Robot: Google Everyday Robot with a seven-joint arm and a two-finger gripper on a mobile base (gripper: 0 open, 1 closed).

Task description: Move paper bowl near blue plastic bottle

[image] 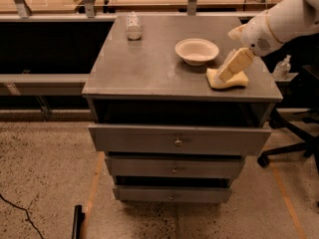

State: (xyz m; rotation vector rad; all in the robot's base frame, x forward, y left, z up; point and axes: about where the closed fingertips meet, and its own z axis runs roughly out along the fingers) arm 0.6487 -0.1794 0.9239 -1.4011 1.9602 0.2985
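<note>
The paper bowl (197,50) is a shallow cream-white bowl standing upright on the grey cabinet top (149,68), right of centre. The blue plastic bottle (133,26) is a small pale stubby bottle near the back left of the top, well apart from the bowl. My gripper (230,67) hangs from the white arm (281,21) that reaches in from the right. It is over the yellow sponge (228,80), just to the right of and in front of the bowl. It holds nothing that I can see.
The cabinet has several partly open drawers (177,141) below the top. A clear pump-top bottle (282,67) stands on a ledge behind the right edge. An office chair base (294,143) is on the floor at the right. A wooden bench runs along the back.
</note>
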